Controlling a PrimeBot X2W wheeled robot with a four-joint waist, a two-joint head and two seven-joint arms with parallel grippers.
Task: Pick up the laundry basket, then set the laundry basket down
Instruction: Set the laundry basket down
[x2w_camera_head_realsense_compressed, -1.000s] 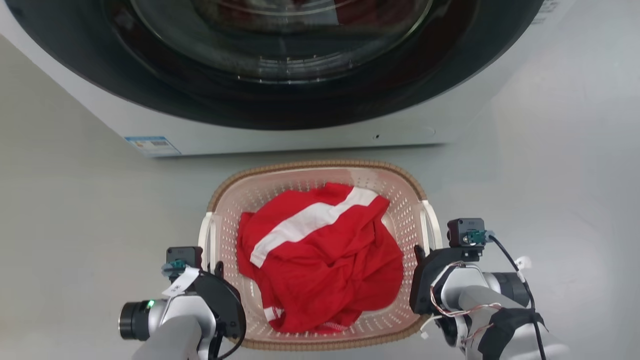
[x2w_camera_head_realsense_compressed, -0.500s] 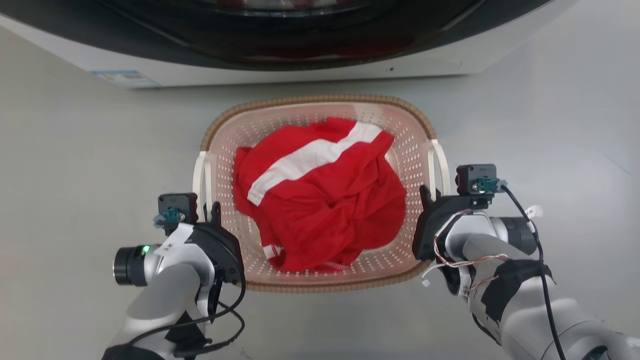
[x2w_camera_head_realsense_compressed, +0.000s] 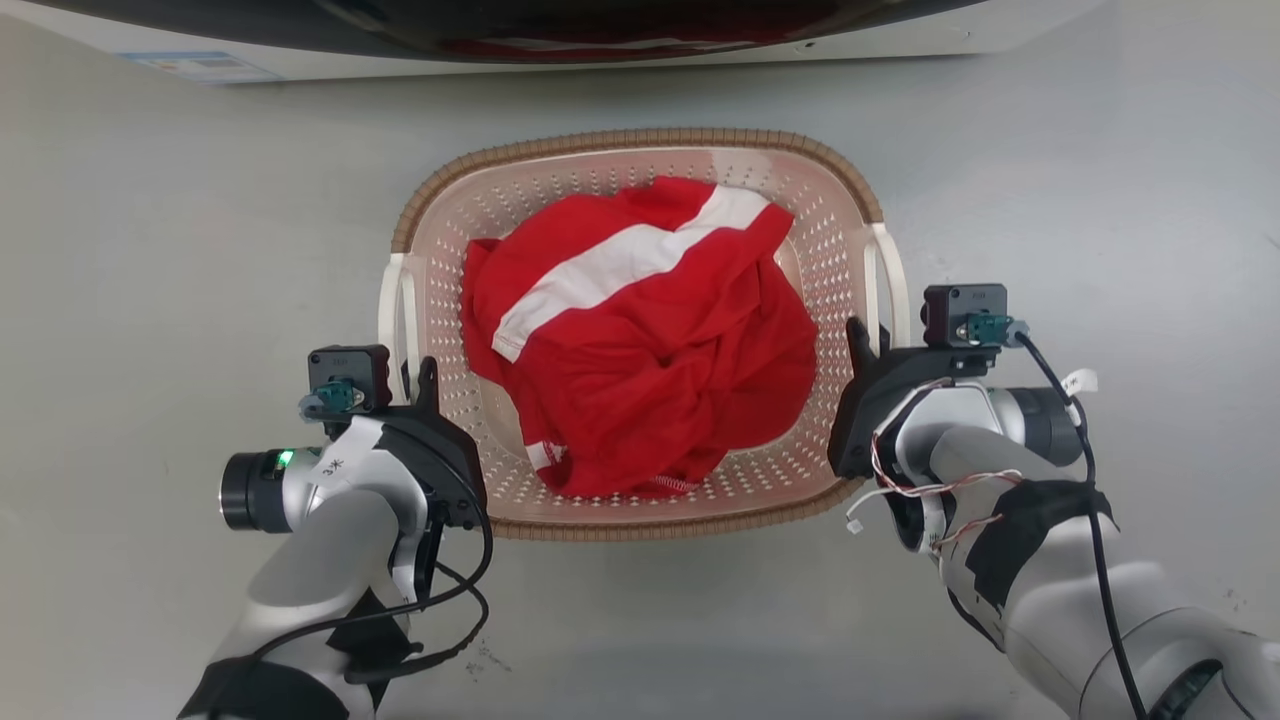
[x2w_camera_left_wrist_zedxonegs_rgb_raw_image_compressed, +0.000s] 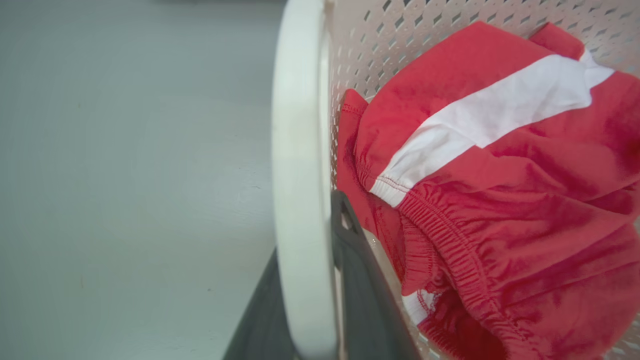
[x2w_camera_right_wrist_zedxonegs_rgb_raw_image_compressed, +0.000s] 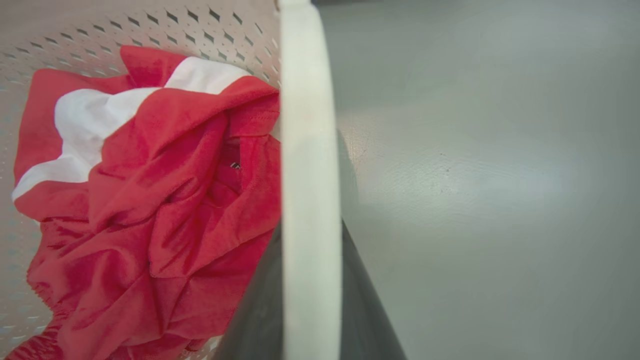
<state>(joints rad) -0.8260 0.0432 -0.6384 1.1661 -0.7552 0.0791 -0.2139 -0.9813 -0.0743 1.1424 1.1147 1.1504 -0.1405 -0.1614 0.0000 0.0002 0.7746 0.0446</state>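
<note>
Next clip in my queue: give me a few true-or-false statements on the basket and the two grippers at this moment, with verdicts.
1. The laundry basket is empty. False: a red garment with a white stripe lies in it.
2. The left gripper has its fingers on either side of a white side handle. True.
3. The right gripper hovers over the garment. False: its fingers straddle the other white handle.
4. The basket's rim is brown. True.
5. The washing machine stands beyond the basket in the head view. True.
</note>
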